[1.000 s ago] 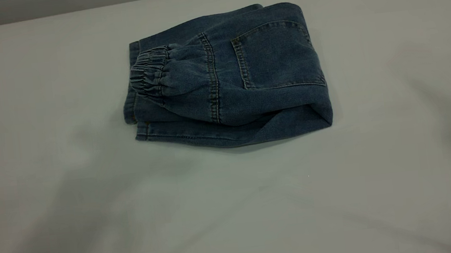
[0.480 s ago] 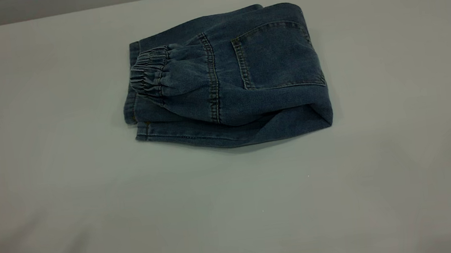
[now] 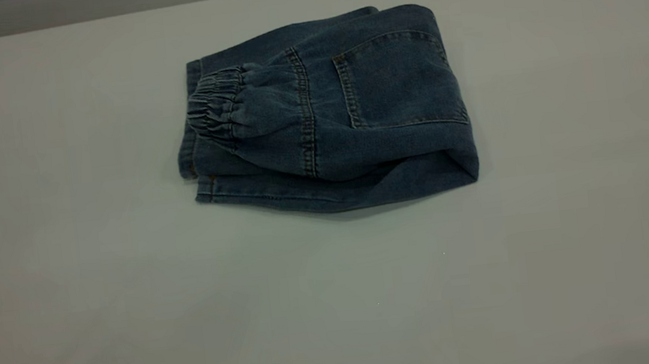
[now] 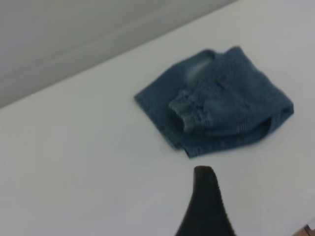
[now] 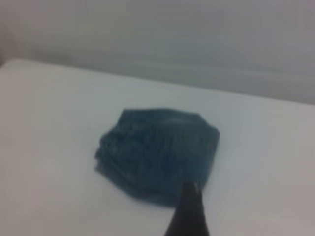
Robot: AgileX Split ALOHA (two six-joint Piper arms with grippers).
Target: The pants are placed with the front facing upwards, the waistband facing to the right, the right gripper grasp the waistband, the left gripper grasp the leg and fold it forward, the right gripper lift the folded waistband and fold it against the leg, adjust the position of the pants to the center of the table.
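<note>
Both pincers hang apart from pants (image 3: 323,116).

Obstacle, sole: folded blue denim pants (image 3: 323,116), a low bundle on the broad pale grey matte surface (image 3: 337,301).
Left black pincer finger (image 4: 206,206): bare surface between its tip and the bundle.
Right black pincer finger (image 5: 189,216): its tip appears at the bundle's near edge; bare surface either side.

exterior looks down steeply; both wrist views share the pants (image 3: 323,116).
</note>
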